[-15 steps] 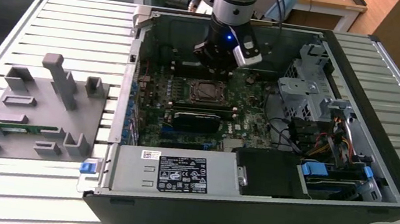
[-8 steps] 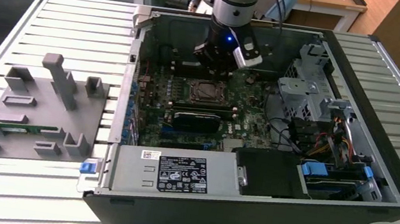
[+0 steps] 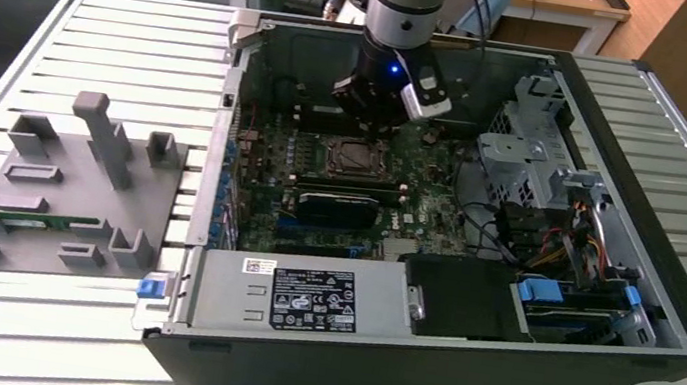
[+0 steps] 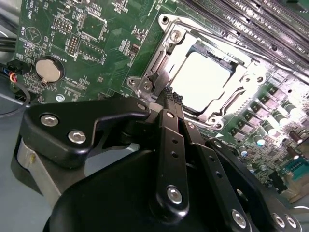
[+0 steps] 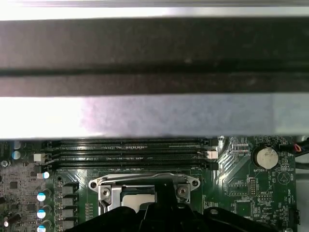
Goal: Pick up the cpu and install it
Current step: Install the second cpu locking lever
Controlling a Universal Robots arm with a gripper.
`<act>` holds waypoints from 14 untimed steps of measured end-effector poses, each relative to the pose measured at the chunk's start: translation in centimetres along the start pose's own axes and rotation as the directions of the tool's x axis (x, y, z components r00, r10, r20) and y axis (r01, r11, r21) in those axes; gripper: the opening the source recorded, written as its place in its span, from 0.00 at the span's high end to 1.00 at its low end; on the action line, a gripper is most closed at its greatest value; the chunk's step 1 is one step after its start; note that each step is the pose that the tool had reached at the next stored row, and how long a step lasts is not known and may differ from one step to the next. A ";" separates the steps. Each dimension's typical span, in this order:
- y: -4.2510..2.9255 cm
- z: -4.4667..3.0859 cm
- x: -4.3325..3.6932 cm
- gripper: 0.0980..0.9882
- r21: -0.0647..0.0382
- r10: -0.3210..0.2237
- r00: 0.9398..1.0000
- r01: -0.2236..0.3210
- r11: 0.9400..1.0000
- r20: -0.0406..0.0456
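Note:
The cpu (image 4: 203, 79) is a shiny silver square lying flat inside the metal socket frame (image 4: 166, 46) on the green motherboard; it also shows in the first wrist view (image 5: 133, 199). In the exterior view the socket (image 3: 352, 156) sits mid-board in the open computer case. My gripper (image 4: 171, 95) hangs just above the socket's edge, shut, with its black ribbed fingertips (image 4: 166, 92) together and nothing between them. The exterior view shows the gripper (image 3: 367, 123) under the arm's grey column, slightly behind the socket.
Empty memory slots (image 5: 130, 152) run beside the socket, and a coin battery (image 4: 49, 70) lies near it. The case holds a power supply (image 3: 301, 298), a drive cage (image 3: 524, 157) and cables. A grey fixture (image 3: 61, 193) with a green memory stick (image 3: 29, 221) stands on the exterior view's left.

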State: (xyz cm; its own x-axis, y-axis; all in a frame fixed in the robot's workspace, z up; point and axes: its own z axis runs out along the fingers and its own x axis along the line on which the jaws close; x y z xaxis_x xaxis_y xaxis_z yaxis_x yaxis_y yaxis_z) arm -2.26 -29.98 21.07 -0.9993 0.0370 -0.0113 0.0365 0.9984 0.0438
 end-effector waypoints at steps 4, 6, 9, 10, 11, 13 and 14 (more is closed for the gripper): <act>-0.03 -0.63 -0.01 0.99 0.000 0.000 1.000 0.000 1.000 0.000; 0.00 -1.25 -0.02 0.99 0.000 0.000 1.000 0.000 1.000 0.000; 0.04 -2.20 -0.02 0.99 0.000 0.000 1.000 0.000 1.000 0.000; 0.04 -2.42 -0.02 0.99 0.000 0.000 1.000 0.000 1.000 0.000; 0.04 -2.58 -0.02 0.99 0.000 0.000 1.000 0.000 1.000 0.000; -0.13 -2.64 -0.02 0.99 0.000 0.000 1.000 0.000 1.000 0.000; -0.31 -2.65 -0.02 0.99 0.000 0.000 1.000 0.000 1.000 0.000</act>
State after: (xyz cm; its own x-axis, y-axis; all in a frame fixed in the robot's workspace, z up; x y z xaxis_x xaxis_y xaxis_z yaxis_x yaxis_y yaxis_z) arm -2.28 -30.40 23.70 -0.9993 0.0370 -0.0113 0.0365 0.9984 0.0438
